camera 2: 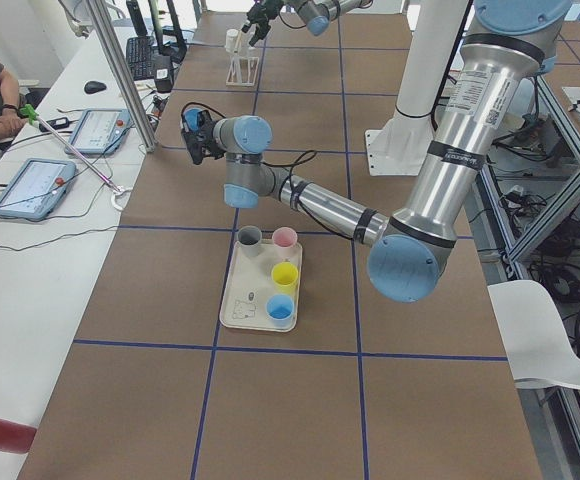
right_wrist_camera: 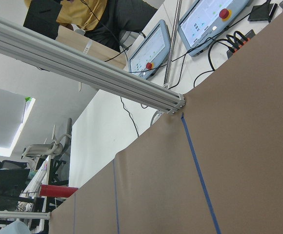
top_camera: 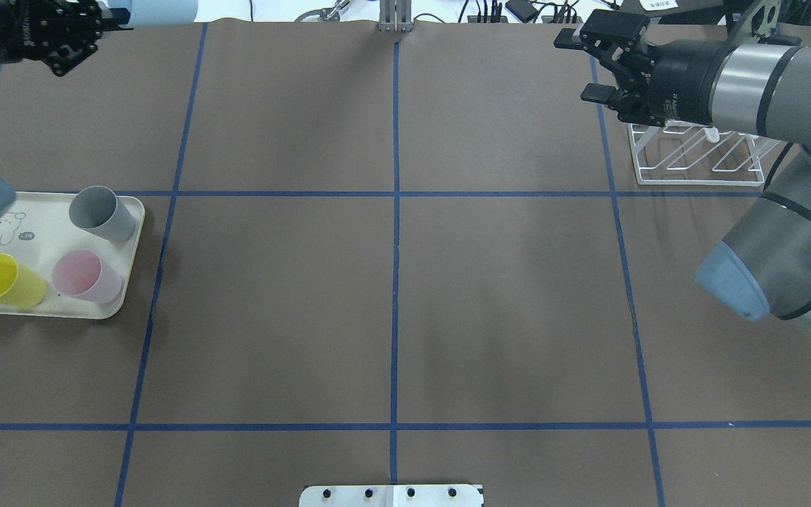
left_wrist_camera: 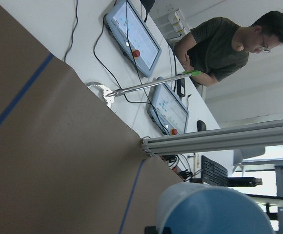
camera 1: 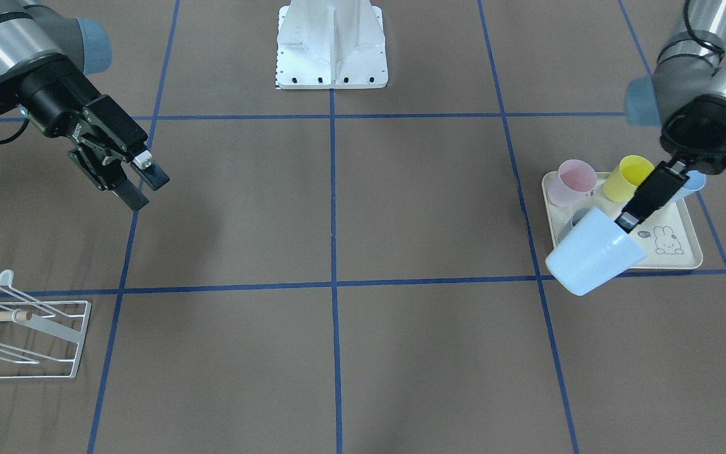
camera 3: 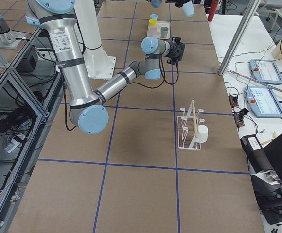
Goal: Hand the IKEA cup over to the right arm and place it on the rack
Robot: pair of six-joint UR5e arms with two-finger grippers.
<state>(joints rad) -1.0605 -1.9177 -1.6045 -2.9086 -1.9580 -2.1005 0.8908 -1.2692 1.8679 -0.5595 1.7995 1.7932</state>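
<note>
The IKEA cup (camera 1: 596,252) is pale blue and hangs tilted in the air over the near corner of the cream tray. My left gripper (camera 1: 626,222) is shut on its rim. From overhead, the same cup (top_camera: 162,10) sits at the top left edge beside the left gripper (top_camera: 111,17), and it fills the bottom of the left wrist view as the cup (left_wrist_camera: 214,209). My right gripper (camera 1: 147,190) is open and holds nothing, hovering above the table on the other side, near the white wire rack (camera 1: 23,328). Overhead, the right gripper (top_camera: 578,67) sits just left of the rack (top_camera: 694,151).
The cream rabbit-printed tray (camera 1: 684,221) carries a pink cup (camera 1: 574,180), a yellow cup (camera 1: 631,176), a grey cup (top_camera: 101,213) and another blue cup (camera 2: 280,308). The robot's white base (camera 1: 331,44) stands at the middle. Operators sit at a side bench with tablets (camera 2: 30,185).
</note>
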